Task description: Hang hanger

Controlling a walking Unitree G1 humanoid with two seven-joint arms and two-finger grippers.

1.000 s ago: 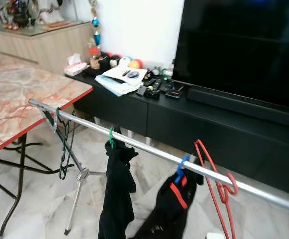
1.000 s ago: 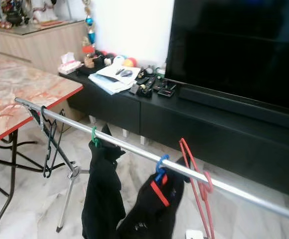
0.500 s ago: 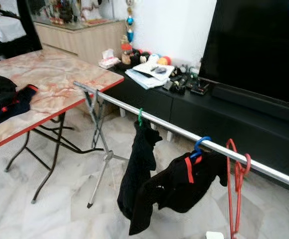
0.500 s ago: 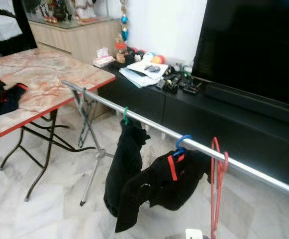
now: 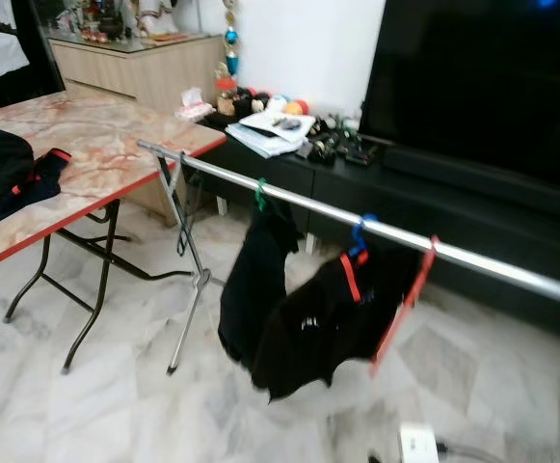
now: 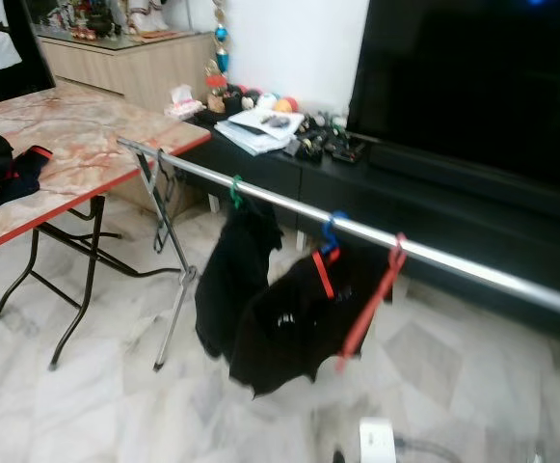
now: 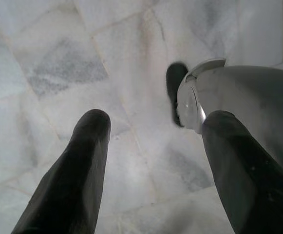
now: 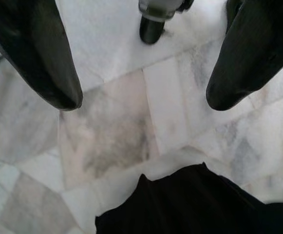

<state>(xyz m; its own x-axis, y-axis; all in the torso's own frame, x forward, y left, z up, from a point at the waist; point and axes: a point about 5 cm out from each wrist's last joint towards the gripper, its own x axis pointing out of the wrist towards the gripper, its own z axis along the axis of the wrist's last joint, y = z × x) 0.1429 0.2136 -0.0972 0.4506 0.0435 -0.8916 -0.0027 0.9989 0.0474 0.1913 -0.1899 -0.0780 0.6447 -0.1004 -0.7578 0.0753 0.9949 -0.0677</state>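
Note:
A silver clothes rail (image 5: 482, 260) on a tripod stand (image 5: 191, 280) crosses the room. On it hang a green hanger (image 5: 259, 193) with a black garment (image 5: 251, 289), a blue hanger (image 5: 360, 233) with a black and red garment (image 5: 323, 323), and an empty red hanger (image 5: 402, 299) that slants down to the left. A black hanger (image 5: 179, 207) dangles near the rail's left end. My left gripper (image 7: 156, 119) is open over the marble floor beside my silver leg (image 7: 248, 92). My right gripper (image 8: 143, 100) is open above the floor and a black cloth (image 8: 195, 204).
A marble-topped folding table (image 5: 116, 154) with a red edge stands at the left, black clothes (image 5: 0, 178) on it. Behind the rail are a black TV console (image 5: 376, 183) with clutter and a large TV (image 5: 482, 87). A white object (image 5: 416, 446) lies on the floor.
The camera has swung and pulled back, so the rail looks farther away. The red hanger, hanging straight down half a second ago, now slants to the left under the rail.

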